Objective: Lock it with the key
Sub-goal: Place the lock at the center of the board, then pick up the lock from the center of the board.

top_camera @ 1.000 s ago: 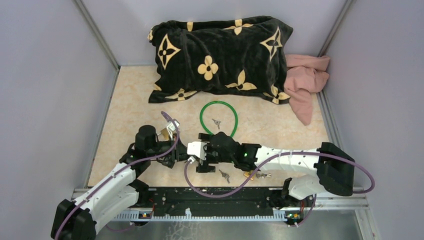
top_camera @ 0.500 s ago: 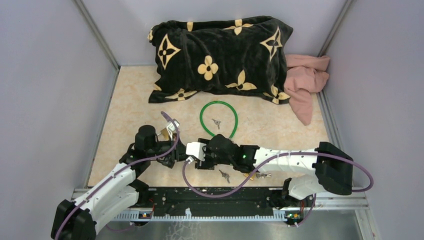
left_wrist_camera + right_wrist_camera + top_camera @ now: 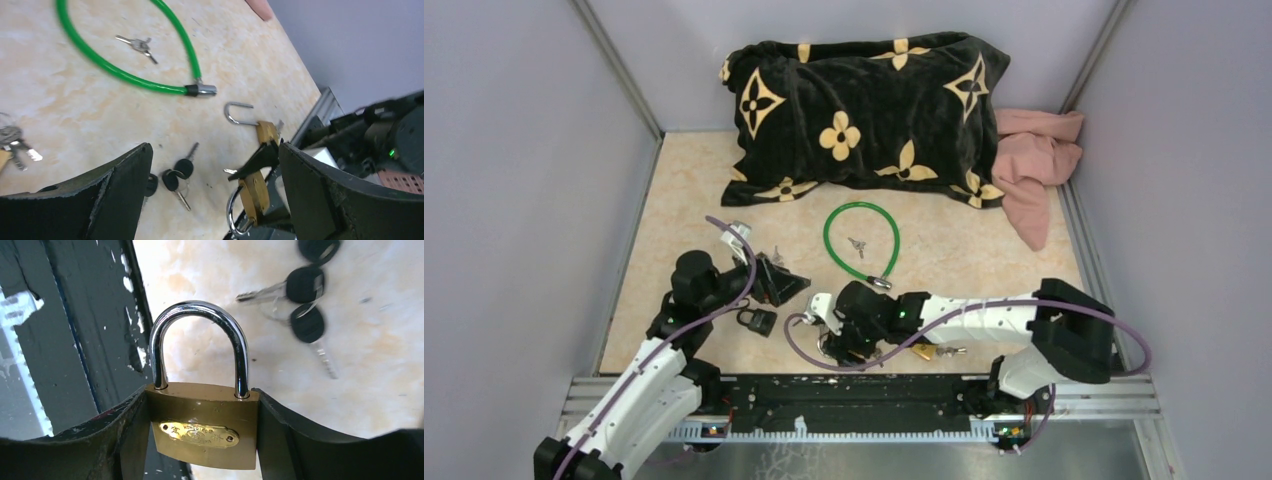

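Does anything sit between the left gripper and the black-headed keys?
Nothing visible: bare table lies between left gripper and keys. The right gripper, shut on the padlock, hangs just beside them.

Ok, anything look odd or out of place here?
A loose brass padlock lies on the table near the front edge with its shackle swung open; the held brass padlock in the right gripper is shut.

1. A robot lab test cell: plain grey partition walls (image 3: 514, 200) on aluminium posts (image 3: 622, 70) box in a small marble-patterned desk (image 3: 684, 200).
2. Two robot arms (image 3: 984, 318) trailing purple cables (image 3: 787, 340) are bolted to a black rail (image 3: 864, 395) at the near edge.
3. Unrelated props share the cell: a pillow (image 3: 864, 110), a pink cloth (image 3: 1034, 160), a green cable lock (image 3: 861, 240), keys (image 3: 857, 245) and a brass padlock (image 3: 202, 425).
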`<state>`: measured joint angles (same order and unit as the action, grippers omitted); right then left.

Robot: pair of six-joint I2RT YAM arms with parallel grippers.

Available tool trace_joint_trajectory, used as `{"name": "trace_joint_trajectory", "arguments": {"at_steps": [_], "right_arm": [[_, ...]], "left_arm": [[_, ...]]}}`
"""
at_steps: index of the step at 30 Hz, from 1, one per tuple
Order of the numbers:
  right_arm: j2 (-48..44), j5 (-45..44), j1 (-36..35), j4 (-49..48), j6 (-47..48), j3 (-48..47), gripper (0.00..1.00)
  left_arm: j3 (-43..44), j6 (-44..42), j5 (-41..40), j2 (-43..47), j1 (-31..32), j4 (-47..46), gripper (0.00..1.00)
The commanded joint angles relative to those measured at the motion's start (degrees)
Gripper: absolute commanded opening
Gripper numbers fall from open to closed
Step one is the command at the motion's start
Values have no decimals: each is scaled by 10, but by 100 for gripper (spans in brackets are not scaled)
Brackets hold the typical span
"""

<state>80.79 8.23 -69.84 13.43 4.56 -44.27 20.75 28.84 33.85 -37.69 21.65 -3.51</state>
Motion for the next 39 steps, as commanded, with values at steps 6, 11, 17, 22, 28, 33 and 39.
{"name": "trace_joint_trajectory", "arguments": {"at_steps": [6,11,17,22,28,33,39], "right_arm": [[122,-13,-24,43,-76,-88,6],[137,-21,-26,80,-87,-123,37],[56,-60,-28,92,-88,-118,84],[-27,-102,-29,125,-101,-112,98],[-101,-258,-15,231,-285,-114,98],[-166,-300,50,433,-638,-67,97],[-250,-315,62,453,-834,31,76]], "left_arm": [[6,4,-44,20,-40,10,99],[5,3,-41,23,-42,8,99],[1,3,-31,25,-42,-3,99],[1,0,-23,31,-42,-8,99],[1,0,-16,39,-42,-11,99],[-6,7,-10,52,-42,-18,99],[-15,19,5,55,-42,-38,99]]}}
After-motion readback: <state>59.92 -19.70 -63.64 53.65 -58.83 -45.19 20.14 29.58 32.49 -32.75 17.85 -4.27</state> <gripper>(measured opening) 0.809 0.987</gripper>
